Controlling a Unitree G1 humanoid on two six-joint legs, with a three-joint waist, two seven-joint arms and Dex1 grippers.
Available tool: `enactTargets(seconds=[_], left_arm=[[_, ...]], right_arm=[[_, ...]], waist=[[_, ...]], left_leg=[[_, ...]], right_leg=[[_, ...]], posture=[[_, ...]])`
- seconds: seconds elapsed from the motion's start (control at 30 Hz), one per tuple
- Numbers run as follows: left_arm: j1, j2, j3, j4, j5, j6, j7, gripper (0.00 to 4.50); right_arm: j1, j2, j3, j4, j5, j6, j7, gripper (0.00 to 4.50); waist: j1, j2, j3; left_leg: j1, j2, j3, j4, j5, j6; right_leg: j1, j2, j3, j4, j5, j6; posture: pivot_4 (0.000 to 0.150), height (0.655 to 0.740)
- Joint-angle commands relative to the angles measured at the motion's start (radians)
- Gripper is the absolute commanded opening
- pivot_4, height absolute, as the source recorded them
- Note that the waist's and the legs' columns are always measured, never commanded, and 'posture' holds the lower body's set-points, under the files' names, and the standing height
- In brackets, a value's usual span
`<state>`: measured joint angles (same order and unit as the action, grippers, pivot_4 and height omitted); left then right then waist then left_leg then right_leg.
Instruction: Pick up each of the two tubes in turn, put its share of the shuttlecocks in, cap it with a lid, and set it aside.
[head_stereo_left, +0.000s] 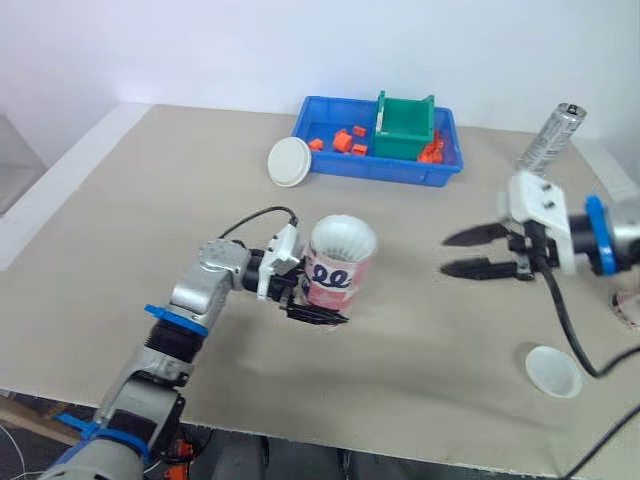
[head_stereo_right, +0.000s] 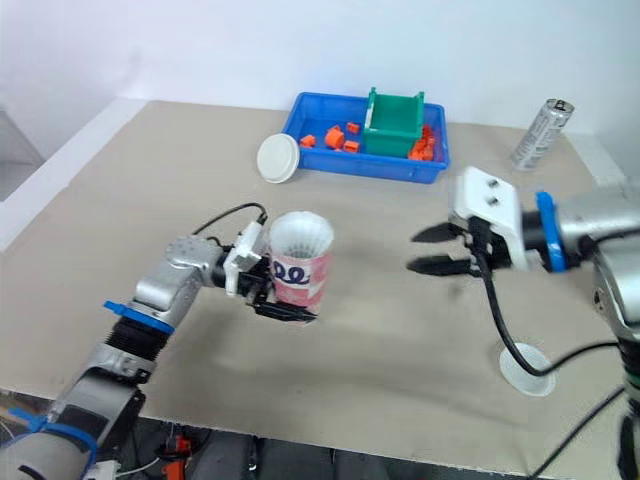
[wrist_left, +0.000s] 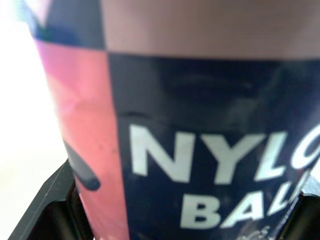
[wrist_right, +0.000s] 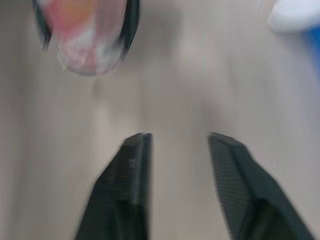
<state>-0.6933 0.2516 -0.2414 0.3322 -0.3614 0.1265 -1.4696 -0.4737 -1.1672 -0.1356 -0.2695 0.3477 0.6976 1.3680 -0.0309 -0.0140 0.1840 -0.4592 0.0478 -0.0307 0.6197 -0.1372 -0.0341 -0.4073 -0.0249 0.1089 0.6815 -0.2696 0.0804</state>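
Head camera: left gripper (head_stereo_left: 318, 300) is clamped on the lower body of the pink tube (head_stereo_left: 335, 275), held upright just above the tan table (head_stereo_left: 200, 200), near the middle of it. The tube's mouth is open and uncapped, with a white shuttlecock skirt (head_stereo_left: 342, 238) visible inside; how many there are cannot be told. Right gripper (head_stereo_left: 447, 254) hovers over the table to the tube's right, apart from it, its fingers part open and empty, tips pointing toward the tube. One white lid (head_stereo_left: 553, 371) lies flat near the front right edge of the table, below the right arm's cable. A second white lid (head_stereo_left: 290, 161) rests against the left end of the blue bin (head_stereo_left: 400, 172) at the far side. The bin holds a green box (head_stereo_left: 405, 125) and small orange pieces (head_stereo_left: 340, 140). The silver tube (head_stereo_left: 550, 138) stands upright at the far right, well apart from both grippers. Left wrist camera: the pink and dark blue wall of the tube is close up, with white lettering reading "NYLO" over "BAL"; black fingers (wrist_left: 50, 205) bracket it at either side, pressed to its wall. Right wrist camera: the two black fingers (wrist_right: 125, 190) stand part open with only bare table between them. Beyond them, blurred, is the pink tube between the left gripper's dark fingers, and an edge of a white lid.
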Motion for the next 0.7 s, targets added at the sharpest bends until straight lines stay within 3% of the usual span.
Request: enactTargets(seconds=[0.03,0.27,0.7], left_arm=[[0.001,-0.057,-0.003,0.127,0.055,-0.168,0.035,3.85],[-0.035,-0.14,-0.008,0.361,0.129,-0.347,0.058,3.85],[-0.03,-0.146,-0.017,0.46,0.199,-0.463,0.057,3.85]], right_arm=[[0.08,-0.079,-0.091,0.046,-0.034,-0.064,-0.01,2.67],[0.316,-0.211,-0.191,0.27,-0.132,-0.278,0.064,2.67],[0.402,-0.203,-0.073,0.472,-0.199,-0.386,0.048,2.67]], waist=[[-0.004,0.0,0.0],[-0.008,0.001,0.0],[-0.016,0.003,-0.002]], left_leg=[[0.001,0.0,0.0,0.0,0.0,0.0],[0.003,0.0,0.002,0.002,0.0,0.0],[0.005,0.0,0.003,0.002,0.001,0.0]], right_leg=[[0.0,0.0,0.0,0.0,-0.001,0.002],[0.001,0.0,0.002,0.0,0.0,-0.002],[0.003,0.0,0.003,0.0,0.0,-0.001]], posture=[[0.15,0.7275],[0.15,0.7275],[0.15,0.7275]])
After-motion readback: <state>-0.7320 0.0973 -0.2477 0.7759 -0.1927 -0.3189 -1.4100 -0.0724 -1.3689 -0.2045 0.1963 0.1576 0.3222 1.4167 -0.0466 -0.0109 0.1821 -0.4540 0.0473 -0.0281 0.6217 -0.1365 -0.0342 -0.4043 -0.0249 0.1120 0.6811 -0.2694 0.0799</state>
